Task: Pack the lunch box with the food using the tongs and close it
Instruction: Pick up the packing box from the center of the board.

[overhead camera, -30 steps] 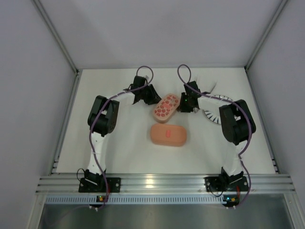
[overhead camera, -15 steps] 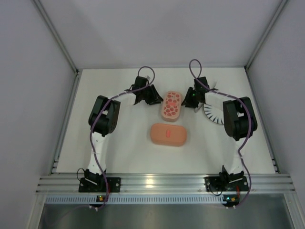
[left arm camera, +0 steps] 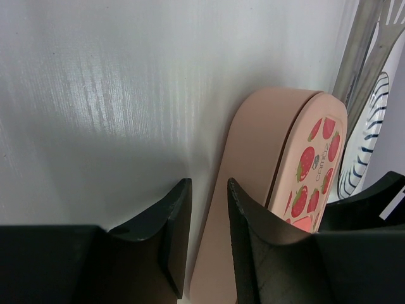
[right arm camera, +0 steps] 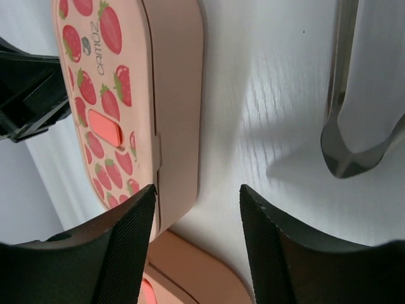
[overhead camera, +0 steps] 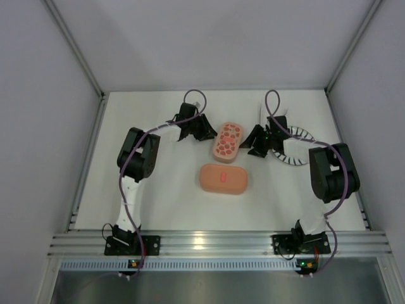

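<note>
- Salmon-pink plastic is most of what shows: a strawberry box (overhead camera: 228, 139) with its lid (right arm camera: 95, 82) seated, and a plain box (overhead camera: 223, 179) at its 6 o'clock, also shut.
- No food shows in any view, so I judge the packing is finished and the closing step is in hand. I cannot rule out that the boxes have never been opened.
- From overhead, the left gripper (left arm camera: 207, 190) sits at the strawberry box's 9 o'clock. Its jaws are only narrowly apart with nothing clamped between them, and one finger lies right at the box's side wall.
- The right gripper (right arm camera: 197, 202) sits at 3 o'clock with its jaws spread wide. It holds nothing, and the box's edge is just beside one finger.
- The next move, I think, calls for checking that the lid sits flush all round, then pressing straight down on it while the other side stays braced. Smooth plastic could skid on the slick white table (overhead camera: 164, 190).
- The strawberry box is a rounded oval with glossy, hard walls. A seam runs round it under the lid, and a small coral latch (right arm camera: 104, 126) sits among the printed strawberries.
- The tongs (right arm camera: 345, 149) lie at the strawberry box's 3 o'clock, beyond the right gripper. They are thin, dull silvery metal, lying flat and untouched.
- A white plate (overhead camera: 290, 158) with black stripes also lies out at 3 o'clock, partly hidden by the right arm.
</note>
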